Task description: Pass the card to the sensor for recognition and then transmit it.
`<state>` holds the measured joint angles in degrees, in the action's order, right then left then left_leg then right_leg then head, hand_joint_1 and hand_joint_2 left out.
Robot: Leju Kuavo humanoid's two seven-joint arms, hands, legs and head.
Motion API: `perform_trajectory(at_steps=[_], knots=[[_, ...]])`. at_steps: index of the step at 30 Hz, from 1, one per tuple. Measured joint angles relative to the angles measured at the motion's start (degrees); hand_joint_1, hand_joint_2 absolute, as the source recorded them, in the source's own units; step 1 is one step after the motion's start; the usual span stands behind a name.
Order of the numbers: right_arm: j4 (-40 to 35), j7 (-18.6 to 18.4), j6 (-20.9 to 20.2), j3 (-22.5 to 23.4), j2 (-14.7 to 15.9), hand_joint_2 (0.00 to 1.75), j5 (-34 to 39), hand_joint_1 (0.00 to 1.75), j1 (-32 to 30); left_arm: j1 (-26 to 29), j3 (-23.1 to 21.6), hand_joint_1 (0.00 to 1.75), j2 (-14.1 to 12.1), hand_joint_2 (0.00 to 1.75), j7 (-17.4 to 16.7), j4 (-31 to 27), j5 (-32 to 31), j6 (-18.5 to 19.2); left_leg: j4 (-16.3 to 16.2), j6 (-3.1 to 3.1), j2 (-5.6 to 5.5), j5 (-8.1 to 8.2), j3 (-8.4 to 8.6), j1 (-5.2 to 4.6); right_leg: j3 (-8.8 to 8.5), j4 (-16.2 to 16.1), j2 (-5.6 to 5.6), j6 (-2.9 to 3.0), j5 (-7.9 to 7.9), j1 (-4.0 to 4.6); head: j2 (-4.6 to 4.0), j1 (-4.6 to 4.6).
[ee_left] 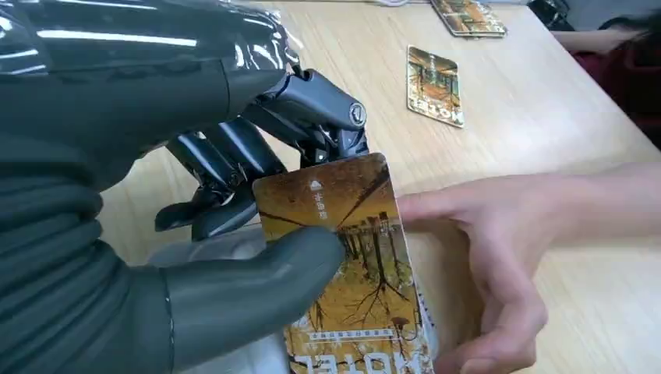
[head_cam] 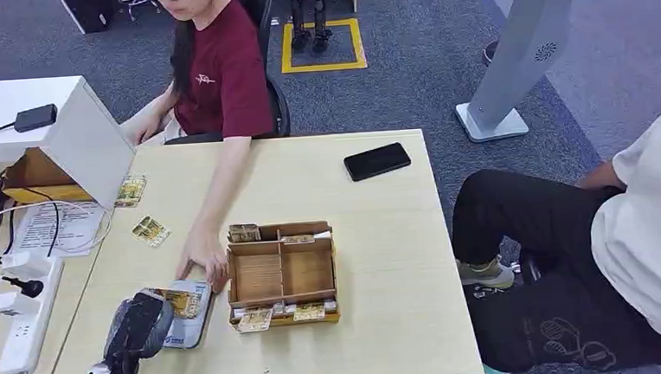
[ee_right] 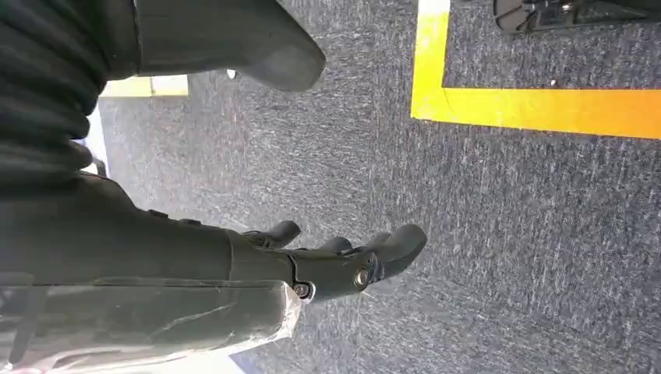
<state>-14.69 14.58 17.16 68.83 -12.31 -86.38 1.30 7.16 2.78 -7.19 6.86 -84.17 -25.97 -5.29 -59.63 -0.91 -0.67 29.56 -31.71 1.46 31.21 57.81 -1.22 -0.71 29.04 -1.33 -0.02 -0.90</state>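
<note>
We take the wooden tray [head_cam: 282,272] as our landmark. Just to its left, our left hand [head_cam: 140,324] pinches one card [ee_left: 343,257] between the thumb [ee_left: 257,284] and the dark fingers [ee_left: 234,167], holding it over the pale sensor pad [head_cam: 198,321] that lies a small gap away from the tray's left side. A person's hand [head_cam: 201,256] rests on the table [head_cam: 384,262] at the tray's left corner, fingers against the pad's edge. Our right hand [ee_right: 343,261] hangs over grey carpet with its fingers loosely apart, holding nothing.

Two loose cards lie further left of the tray: one [head_cam: 150,231] near the person's forearm, another [head_cam: 130,190] beside the white box [head_cam: 81,133]. More cards stand in the tray's front and back slots; we cannot count them. One black phone [head_cam: 377,161] lies beyond the tray to its right.
</note>
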Motion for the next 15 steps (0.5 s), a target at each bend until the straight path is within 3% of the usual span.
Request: perform_trajectory(at_steps=[15], knots=[[-0.1,0.0,-0.2,0.0,0.0,1.75,-0.6,0.0,0.0,-1.4,-0.7,1.75,0.0,1.75,-0.9,2.7,-7.4,-3.1,0.0,0.0,0.0,0.0,0.02,0.0,-0.03,0.0,0.0,0.0,0.0,0.0,0.0,0.0]])
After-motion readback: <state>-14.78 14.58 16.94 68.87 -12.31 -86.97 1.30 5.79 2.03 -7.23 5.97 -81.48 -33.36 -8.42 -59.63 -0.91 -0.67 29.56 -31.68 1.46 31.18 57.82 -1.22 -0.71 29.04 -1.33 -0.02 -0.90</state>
